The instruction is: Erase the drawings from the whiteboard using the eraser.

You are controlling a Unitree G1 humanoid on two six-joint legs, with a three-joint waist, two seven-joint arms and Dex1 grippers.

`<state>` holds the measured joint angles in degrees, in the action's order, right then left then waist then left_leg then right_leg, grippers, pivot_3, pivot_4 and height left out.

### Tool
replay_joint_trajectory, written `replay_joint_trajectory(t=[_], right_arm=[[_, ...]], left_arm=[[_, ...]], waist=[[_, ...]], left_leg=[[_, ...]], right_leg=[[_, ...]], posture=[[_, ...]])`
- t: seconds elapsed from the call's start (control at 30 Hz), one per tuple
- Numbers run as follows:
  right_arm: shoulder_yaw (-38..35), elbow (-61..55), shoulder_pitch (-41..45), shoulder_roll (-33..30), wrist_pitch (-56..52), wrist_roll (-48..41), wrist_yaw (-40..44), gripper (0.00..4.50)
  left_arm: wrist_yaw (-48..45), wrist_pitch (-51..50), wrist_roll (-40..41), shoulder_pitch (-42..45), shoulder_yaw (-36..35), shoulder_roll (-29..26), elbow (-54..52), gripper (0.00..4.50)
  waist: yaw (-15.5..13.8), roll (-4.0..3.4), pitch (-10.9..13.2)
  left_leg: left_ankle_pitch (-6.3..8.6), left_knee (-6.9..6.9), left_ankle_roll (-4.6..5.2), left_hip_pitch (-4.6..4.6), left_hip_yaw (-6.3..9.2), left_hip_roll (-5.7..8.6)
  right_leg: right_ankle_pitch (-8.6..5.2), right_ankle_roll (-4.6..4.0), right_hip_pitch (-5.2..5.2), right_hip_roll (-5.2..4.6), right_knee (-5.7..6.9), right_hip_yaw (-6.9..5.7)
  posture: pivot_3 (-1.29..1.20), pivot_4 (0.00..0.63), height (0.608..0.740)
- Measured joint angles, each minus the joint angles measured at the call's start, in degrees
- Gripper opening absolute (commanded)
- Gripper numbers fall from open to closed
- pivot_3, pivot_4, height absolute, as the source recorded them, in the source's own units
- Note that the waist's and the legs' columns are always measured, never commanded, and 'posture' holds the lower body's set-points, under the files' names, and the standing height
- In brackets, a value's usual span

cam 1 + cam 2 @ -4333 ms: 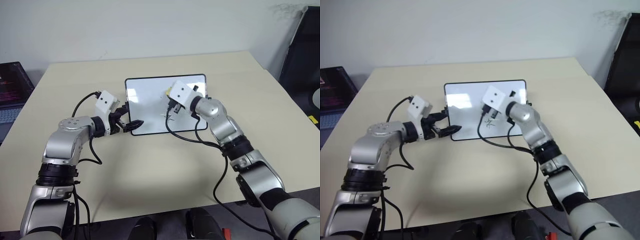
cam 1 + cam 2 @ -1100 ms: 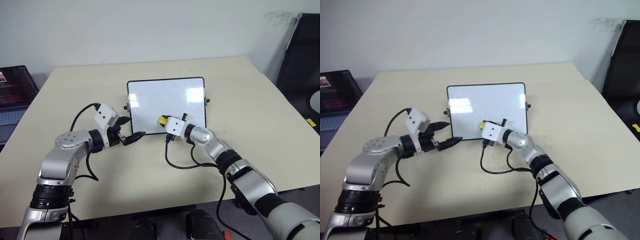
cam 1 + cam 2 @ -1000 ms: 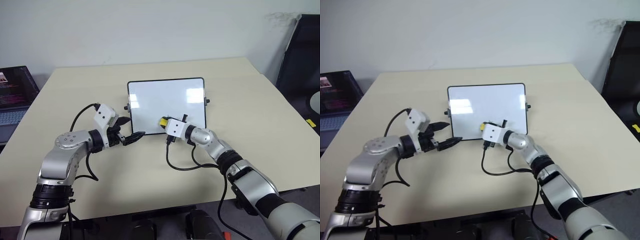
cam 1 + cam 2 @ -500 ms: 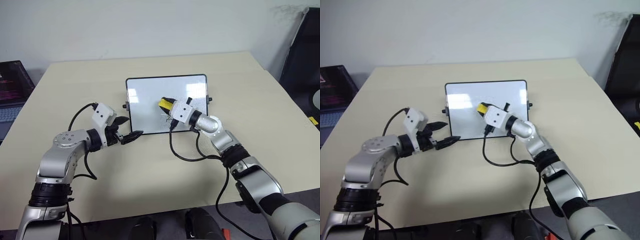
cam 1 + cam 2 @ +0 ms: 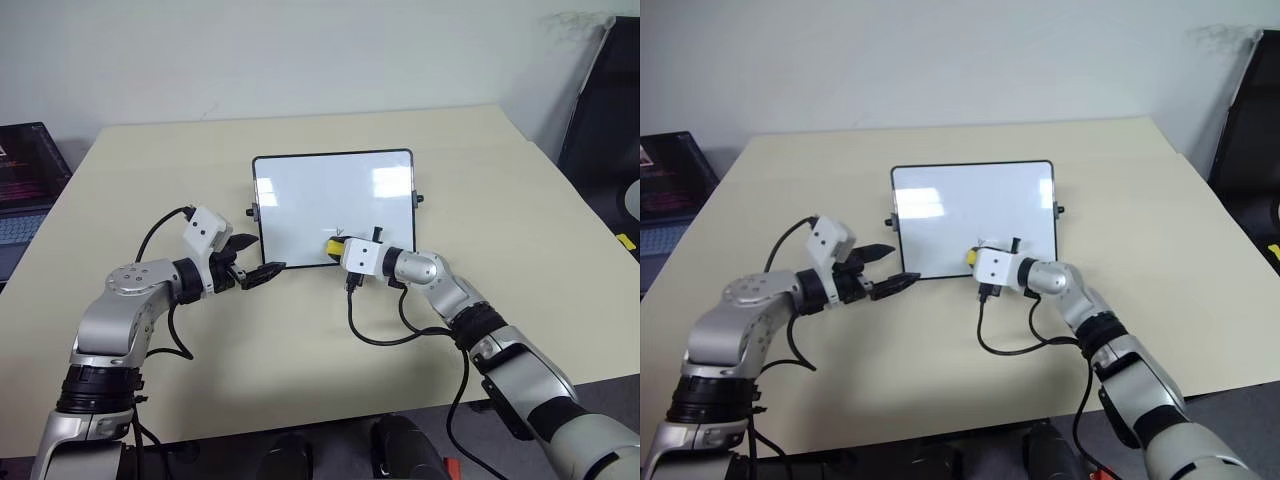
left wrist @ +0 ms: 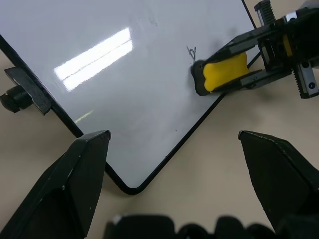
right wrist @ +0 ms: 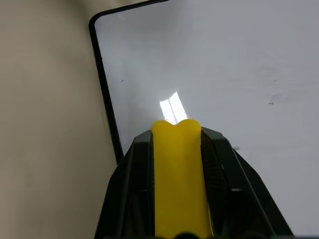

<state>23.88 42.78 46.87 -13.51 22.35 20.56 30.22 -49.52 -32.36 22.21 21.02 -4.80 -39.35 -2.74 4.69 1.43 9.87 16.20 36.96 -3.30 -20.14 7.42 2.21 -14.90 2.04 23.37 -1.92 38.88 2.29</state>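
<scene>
Between my right fingers, clamped tight: the eraser, yellow block pinched from both sides, its front end poking out past the tips. Right gripper sits low over the near edge of the whiteboard, eraser just at or on the glossy surface; contact itself I cannot confirm.

Just beyond the eraser's nose, a small leftover squiggle of the drawings, thin black strokes. Rest of the board looks wiped, only faint specks.

Left gripper spread wide, holding nothing. One fingertip lies at the board's near left corner, the other just off it over the table. Whether it presses the frame, unclear.

Risks from here, my reading:
- Remaining mark sits close to the frame edge. A stroke pulled toward me could run the eraser off the board and catch the rim.
- Board is light and glossy. If the left fingertip is not truly bracing it, a push from the eraser may slide or swivel it away.
- Grip is on the eraser's narrow sides; a hard drag against the felt could twist the block in my fingers.
- Too shallow a tilt and only an edge of the felt wipes, smearing instead of clearing.
</scene>
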Motion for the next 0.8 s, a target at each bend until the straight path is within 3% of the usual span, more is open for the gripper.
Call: replay_joint_trajectory(t=[0.37, 0.8], right_arm=[[-2.3, -1.4, 2.5, 0.1, -5.5, 0.2, -5.9, 0.92], [-2.5, -6.2, -0.9, 0.3, -9.0, -4.0, 2.6, 0.86]], left_arm=[[-0.1, 0.0, 0.2, 0.4, 0.0, -0.3, 0.0, 4.5], [-0.1, 0.0, 0.4, 0.6, 0.0, -0.3, 0.0, 4.5]], waist=[[-0.1, 0.01, 0.0], [0.0, 0.03, 0.1]], left_leg=[[-0.01, 0.0, -0.01, 0.09, 0.02, -0.01], [-0.01, -0.03, 0.0, 0.08, 0.01, -0.03]], right_leg=[[0.0, 0.0, -0.1, 0.0, 0.0, 0.01], [0.0, 0.01, -0.08, -0.03, -0.05, 0.02]], posture=[[0.0, 0.15, 0.74], [0.0, 0.15, 0.74]])
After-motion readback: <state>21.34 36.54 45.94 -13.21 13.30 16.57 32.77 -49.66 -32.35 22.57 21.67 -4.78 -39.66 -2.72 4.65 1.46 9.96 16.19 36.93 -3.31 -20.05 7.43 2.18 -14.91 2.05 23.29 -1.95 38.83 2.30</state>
